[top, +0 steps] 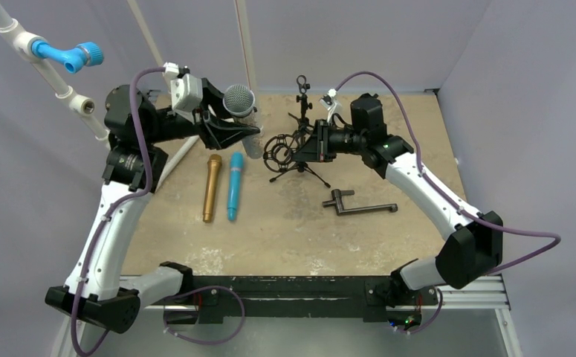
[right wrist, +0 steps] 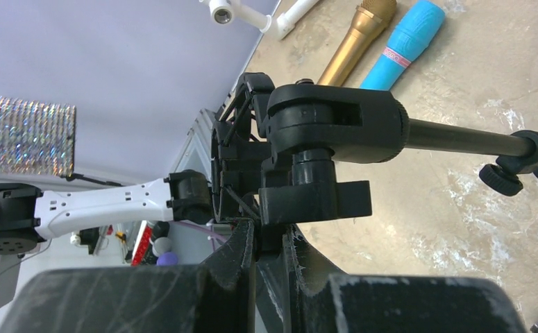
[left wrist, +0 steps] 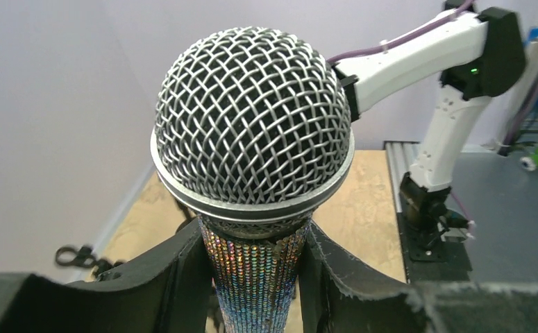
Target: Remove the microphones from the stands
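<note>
On the worktop (top: 285, 230), tan and scuffed, both arms reach toward the far middle. The left arm (top: 110, 230) comes in from the left, the right arm (top: 426, 193) from the right. A white pipe (top: 47, 71) with a blue fitting runs past the far-left corner. Stand (right wrist: 335, 125): black tripod, feet on the worktop, with a ring-shaped shock mount (top: 275, 152) on its left side. The right claw (right wrist: 269, 239) is pinched almost flat on a thin black part under the stand's clamp block, fingers close together. Microphone (left wrist: 252, 125): silver mesh head up, glittery body, upright, clear of the worktop, just left of the shock mount and outside its ring. The left claw (top: 246, 131) holds it by the body just below the head, one finger on each side and set part-way apart around the handle. A gold microphone (top: 211, 187) and a blue microphone (top: 235, 186) lie flat side by side, nearer than the stand and to its left. A black bar (top: 359, 207), L-shaped, lies flat, nearer than the stand and to its right.
</note>
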You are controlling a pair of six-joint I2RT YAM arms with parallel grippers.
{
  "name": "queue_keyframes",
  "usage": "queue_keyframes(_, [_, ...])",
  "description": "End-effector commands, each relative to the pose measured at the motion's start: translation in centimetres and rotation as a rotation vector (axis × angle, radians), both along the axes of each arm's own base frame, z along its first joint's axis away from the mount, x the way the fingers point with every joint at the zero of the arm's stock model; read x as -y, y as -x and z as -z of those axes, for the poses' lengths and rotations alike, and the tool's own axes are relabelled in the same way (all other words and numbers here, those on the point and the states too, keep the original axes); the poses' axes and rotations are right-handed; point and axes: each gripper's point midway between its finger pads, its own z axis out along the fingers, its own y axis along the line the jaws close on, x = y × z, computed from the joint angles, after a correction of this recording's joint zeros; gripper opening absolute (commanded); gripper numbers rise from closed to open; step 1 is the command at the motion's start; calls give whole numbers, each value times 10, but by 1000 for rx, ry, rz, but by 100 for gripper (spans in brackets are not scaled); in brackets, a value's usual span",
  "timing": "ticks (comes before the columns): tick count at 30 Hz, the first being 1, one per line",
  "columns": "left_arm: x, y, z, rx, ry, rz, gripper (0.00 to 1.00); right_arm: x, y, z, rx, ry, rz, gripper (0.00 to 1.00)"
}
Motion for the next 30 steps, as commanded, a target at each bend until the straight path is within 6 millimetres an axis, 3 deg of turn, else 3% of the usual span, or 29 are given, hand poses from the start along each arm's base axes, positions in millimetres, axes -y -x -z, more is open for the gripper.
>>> queue_keyframes(1, [-29,-19,34,-98,-131,-248,0,3,-7,-35,177,-36,18,0])
queue_keyframes(7, [-68,-44,79,-196,-257,-503,0,2,-5,-38,181,-44,4,0])
queue_keyframes(15, [-133,-82,150,-405,-411,-827,0,0,-6,-37,178,-48,-7,0])
queue_keyframes(23, [-187,-119,256,-727,-572,-1019,0,-1,-5,-38,176,-58,-13,0])
queue_keyframes(26, [-208,-130,296,-820,-661,-1091,5,-1,-4,-38,177,-60,-15,0])
queue_keyframes(30, [-225,-141,334,-933,-737,-1134,7,0,-2,-38,182,-63,-16,0])
